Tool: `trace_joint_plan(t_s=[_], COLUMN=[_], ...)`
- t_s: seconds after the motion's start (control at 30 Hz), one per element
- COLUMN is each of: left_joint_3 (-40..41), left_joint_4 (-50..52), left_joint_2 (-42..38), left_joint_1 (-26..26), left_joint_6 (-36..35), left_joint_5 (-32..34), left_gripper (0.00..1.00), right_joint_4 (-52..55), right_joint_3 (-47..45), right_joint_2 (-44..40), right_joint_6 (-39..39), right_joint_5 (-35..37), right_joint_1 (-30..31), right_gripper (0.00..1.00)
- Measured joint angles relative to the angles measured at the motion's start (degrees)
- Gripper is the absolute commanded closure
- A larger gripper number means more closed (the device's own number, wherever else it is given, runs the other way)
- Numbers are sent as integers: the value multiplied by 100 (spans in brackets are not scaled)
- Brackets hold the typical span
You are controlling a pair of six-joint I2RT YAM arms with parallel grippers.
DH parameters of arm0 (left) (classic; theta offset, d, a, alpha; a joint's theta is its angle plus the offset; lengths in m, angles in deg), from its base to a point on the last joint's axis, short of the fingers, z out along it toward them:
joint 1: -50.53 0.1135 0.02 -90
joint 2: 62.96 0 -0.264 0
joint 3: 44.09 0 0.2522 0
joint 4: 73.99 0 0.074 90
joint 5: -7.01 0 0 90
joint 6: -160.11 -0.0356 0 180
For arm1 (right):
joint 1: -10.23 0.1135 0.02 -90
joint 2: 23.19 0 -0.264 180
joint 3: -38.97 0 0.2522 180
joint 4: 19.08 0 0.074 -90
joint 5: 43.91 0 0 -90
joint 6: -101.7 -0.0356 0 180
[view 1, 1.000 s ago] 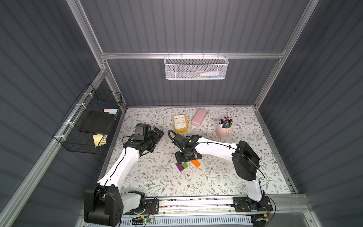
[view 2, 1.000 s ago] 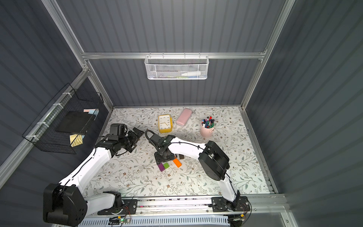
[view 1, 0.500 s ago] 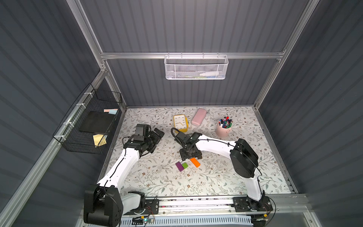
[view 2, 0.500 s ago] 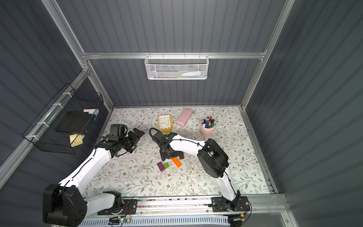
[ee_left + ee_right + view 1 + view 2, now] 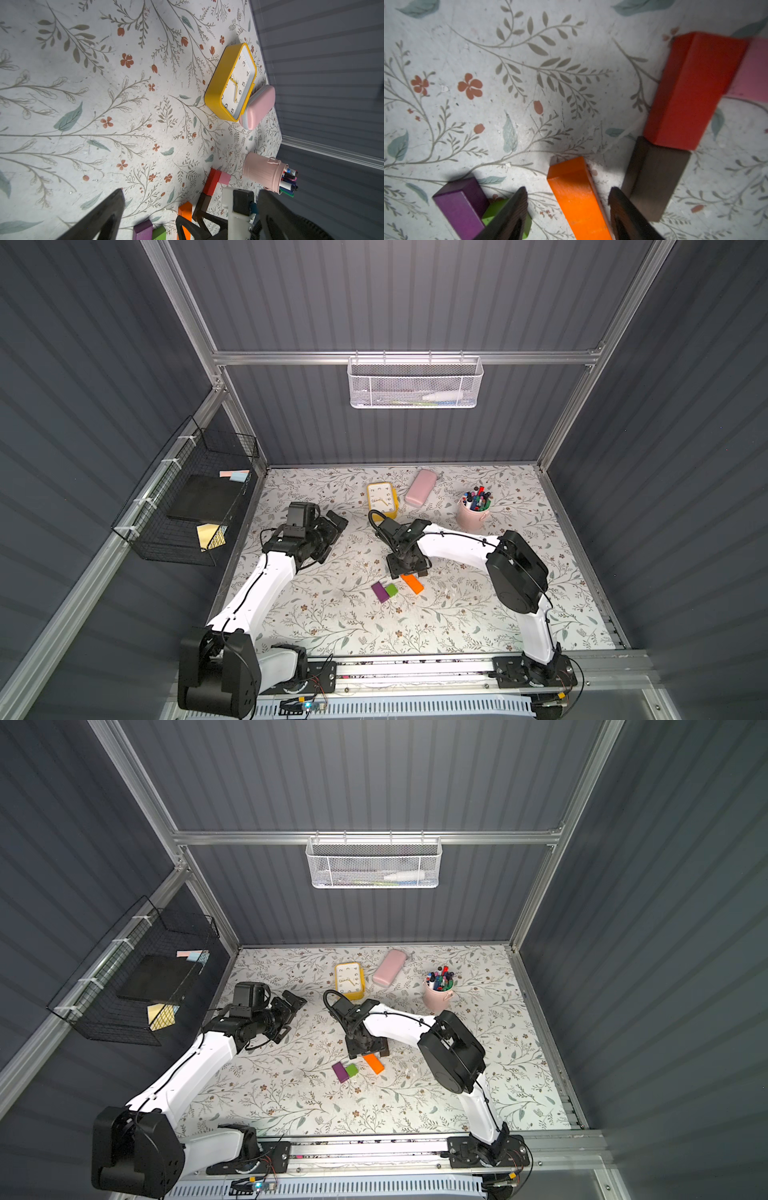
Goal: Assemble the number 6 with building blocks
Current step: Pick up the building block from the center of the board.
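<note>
In the right wrist view a red block point(image 5: 691, 91) and a dark brown block point(image 5: 654, 178) lie end to end, with a pink block point(image 5: 753, 70) against the red one's far end. My right gripper point(image 5: 568, 189) is open and straddles a long orange block point(image 5: 577, 199), with a gap at one finger. A purple block point(image 5: 460, 205) and a green cube point(image 5: 494, 209) lie together beside it. In a top view purple point(image 5: 379, 592), green point(image 5: 391, 590) and orange point(image 5: 412, 583) show in front of the right gripper point(image 5: 407, 568). My left gripper point(image 5: 332, 526) hovers open, apart to the left.
A yellow clock point(image 5: 382, 499), a rounded pink case point(image 5: 420, 487) and a pink pen cup point(image 5: 473, 512) stand toward the back of the floral mat. A black wire basket point(image 5: 195, 506) hangs on the left wall. A white mesh basket point(image 5: 415, 383) hangs on the back wall.
My right gripper has shifted a little to the right and now sits over the orange block's end. The blocks and the left arm have not moved.
</note>
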Motion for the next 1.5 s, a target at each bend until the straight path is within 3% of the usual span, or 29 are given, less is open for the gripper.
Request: trace_joint_plan(t_s=[0.4, 0.7, 1.07, 1.5], left_joint_3=[0, 0, 0, 0], left_joint_4=[-61, -66, -103, -107], left_joint_2=[81, 85, 160, 160], left_joint_1=[0, 2, 11, 11], left_joint_6=[-2, -2, -2, -2], left_joint_5=[0, 0, -79, -153], left_gripper=[0, 1, 1, 1], right_joint_4=[-96, -162, -212, -111], right_joint_3=[-225, -258, -341, -354], right_joint_2=[0, 0, 0, -330], right_joint_6=[2, 46, 76, 81], right_joint_5=[-28, -111, -232, -79], right_joint_1=[-46, -50, -50, -11], right_gripper=[37, 47, 66, 76])
